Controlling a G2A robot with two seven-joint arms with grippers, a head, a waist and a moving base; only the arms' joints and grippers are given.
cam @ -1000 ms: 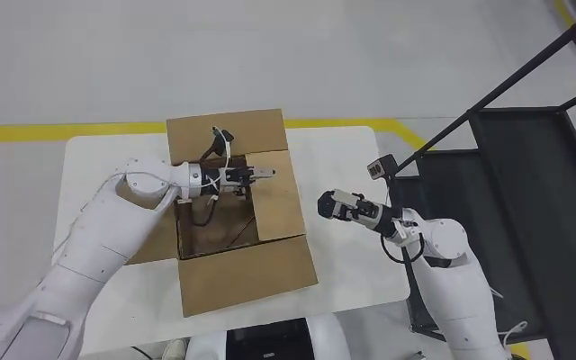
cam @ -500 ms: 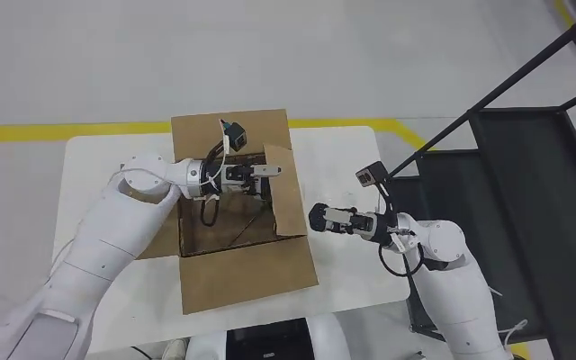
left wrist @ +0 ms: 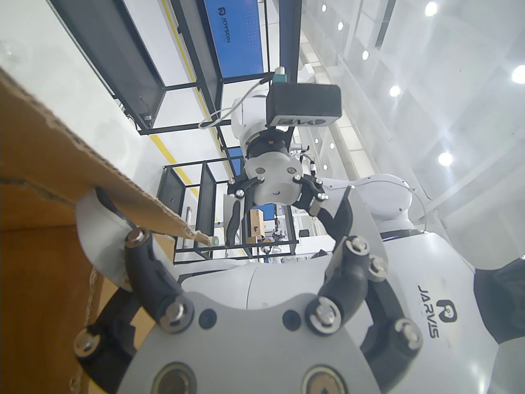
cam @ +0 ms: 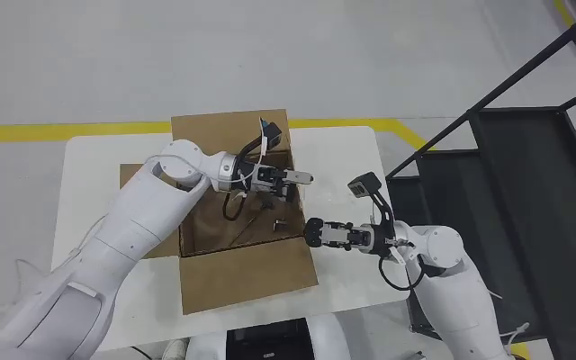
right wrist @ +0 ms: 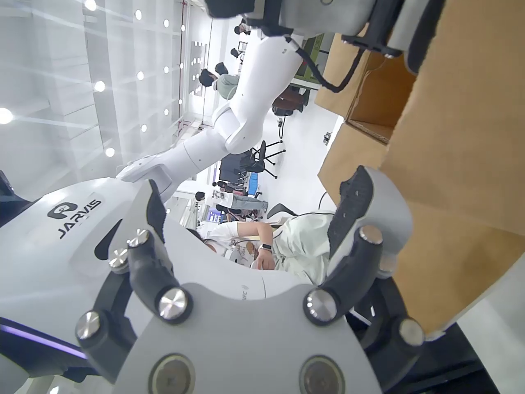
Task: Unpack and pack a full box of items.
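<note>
Cardboard box [cam: 247, 270], right flap [right wrist: 459, 145] standing up: left gripper [cam: 301, 177] straddles its edge, right gripper [cam: 311, 234] just outside, both jaws apart, probably keeping it clear.

Box [cam: 247, 270] mouth open from above, upright side flap [cam: 292, 211] standing between left gripper [cam: 301, 177] and right gripper [cam: 312, 232]

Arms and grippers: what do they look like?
Left arm and right arm: glossy white shells, black wrist cables. Left gripper, right gripper: pale grey palm, black linkages, silver screws, white fingers with black textured pads. Black wrist cameras.
</note>
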